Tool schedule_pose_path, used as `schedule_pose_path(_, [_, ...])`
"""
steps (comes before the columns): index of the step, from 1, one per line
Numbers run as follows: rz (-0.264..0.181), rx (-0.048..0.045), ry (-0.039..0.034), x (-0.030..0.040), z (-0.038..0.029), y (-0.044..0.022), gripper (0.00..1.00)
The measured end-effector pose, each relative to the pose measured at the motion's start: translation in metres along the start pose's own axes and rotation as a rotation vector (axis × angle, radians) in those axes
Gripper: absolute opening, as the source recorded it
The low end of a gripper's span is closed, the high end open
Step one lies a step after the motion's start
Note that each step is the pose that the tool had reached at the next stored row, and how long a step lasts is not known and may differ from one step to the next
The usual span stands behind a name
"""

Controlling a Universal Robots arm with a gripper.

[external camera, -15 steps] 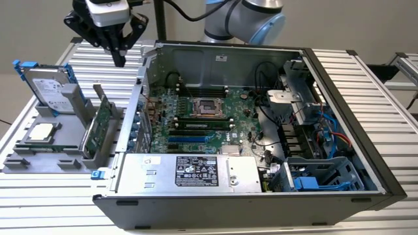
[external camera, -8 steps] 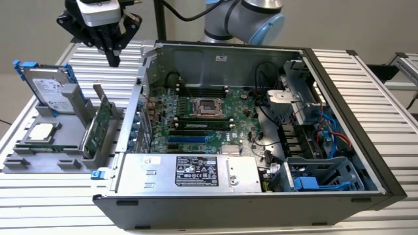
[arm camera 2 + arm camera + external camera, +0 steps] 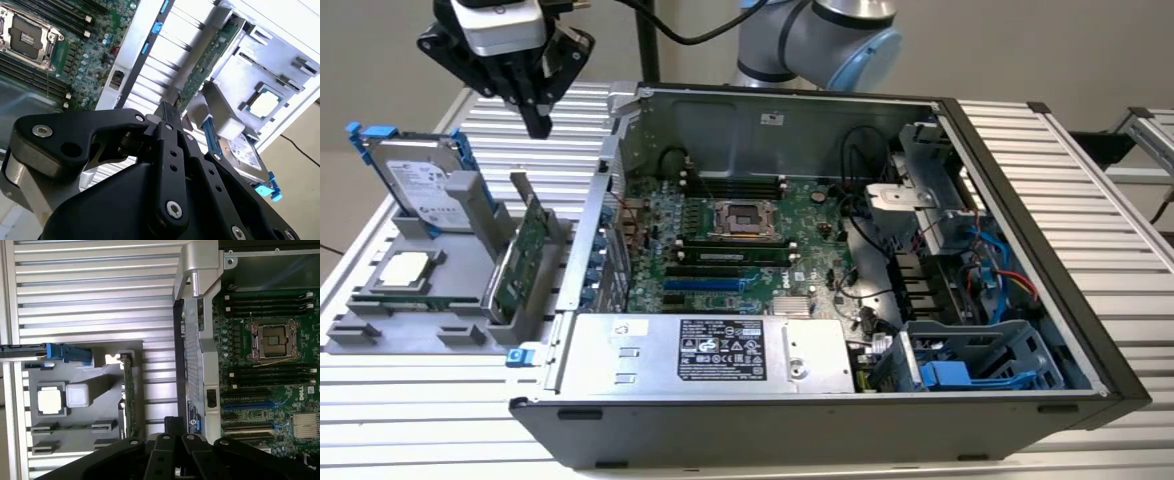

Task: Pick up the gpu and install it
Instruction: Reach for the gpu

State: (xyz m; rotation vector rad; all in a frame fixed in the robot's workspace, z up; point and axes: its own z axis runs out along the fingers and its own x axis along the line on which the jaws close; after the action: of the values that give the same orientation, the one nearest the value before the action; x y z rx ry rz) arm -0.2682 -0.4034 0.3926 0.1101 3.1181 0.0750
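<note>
The gpu (image 3: 520, 252) stands on its long edge in a slot of the grey holder (image 3: 400, 325) on the exterior view's left, just outside the open computer case (image 3: 1014, 250). Its green board face shows in the second wrist view (image 3: 206, 62), and the first wrist view sees it edge-on (image 3: 129, 392). My gripper (image 3: 536, 125) hangs well above the holder, behind the card and apart from it. Its black fingers (image 3: 167, 114) are pressed together with nothing between them. The motherboard (image 3: 734, 240) lies flat in the case with its blue slots (image 3: 707, 285) free.
A silver hard drive (image 3: 427, 180) in a blue frame stands upright in the same holder, and a square CPU chip (image 3: 403, 268) lies in its recess. The case's rear wall (image 3: 607, 200) rises between holder and motherboard. A power supply (image 3: 707, 350) fills the case's front.
</note>
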Motion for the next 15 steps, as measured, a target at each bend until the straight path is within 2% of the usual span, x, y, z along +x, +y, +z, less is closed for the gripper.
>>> schedule_pose_path(9, [0.0,0.0,-0.0001,0.0051,-0.0008,-0.0151,0.0])
schedule_pose_path(15, [0.0,0.0,-0.0001,0.0121,-0.0012,-0.0211,0.0])
